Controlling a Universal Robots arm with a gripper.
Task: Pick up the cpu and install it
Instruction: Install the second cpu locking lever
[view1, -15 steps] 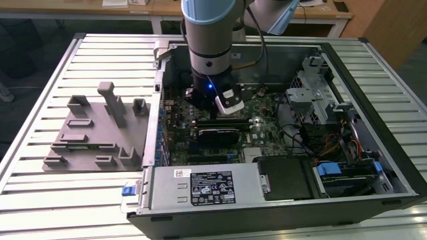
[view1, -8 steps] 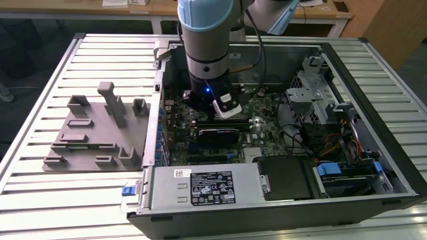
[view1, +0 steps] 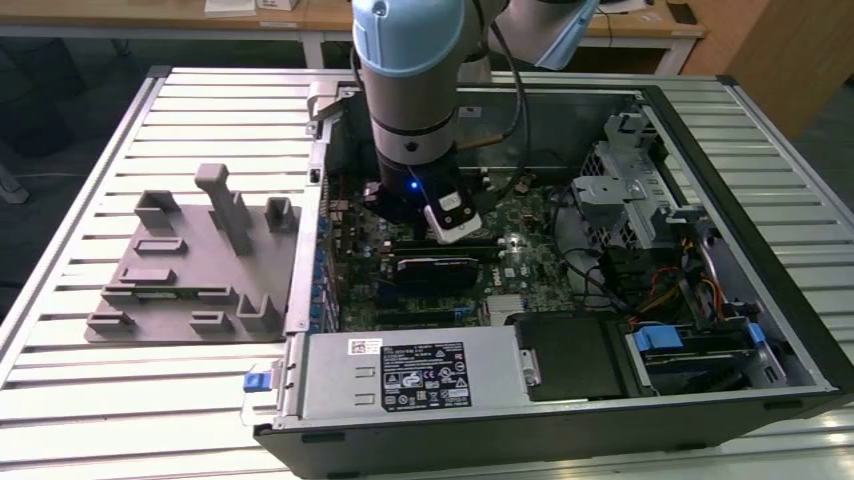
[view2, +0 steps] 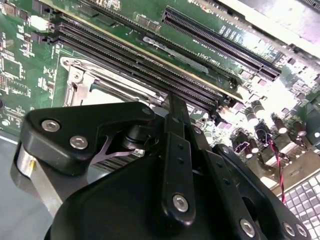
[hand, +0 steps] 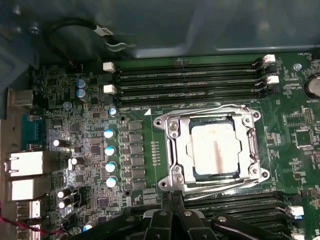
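In the first wrist view the cpu (hand: 215, 147), a square chip with a shiny silver top, lies flat inside the motherboard socket. The socket's metal frame (hand: 172, 172) surrounds it. My gripper (hand: 172, 202) hovers just beside the socket's edge, apart from the chip, its black fingers pressed together with nothing between them. The second wrist view shows the gripper's black linkage (view2: 175, 170) close above the board, with a corner of the socket frame (view2: 82, 82) behind it. In the exterior view the arm (view1: 414, 120) reaches down into the open computer case (view1: 747, 180).
Memory slots (hand: 190, 80) run along one side of the socket, and more slots (hand: 235, 205) lie on the other side. A grey plastic fixture (view1: 194, 265) sits on the slatted table at the exterior view's left. The power supply (view1: 414, 375) and drive bays (view1: 687, 345) fill the case's near side.
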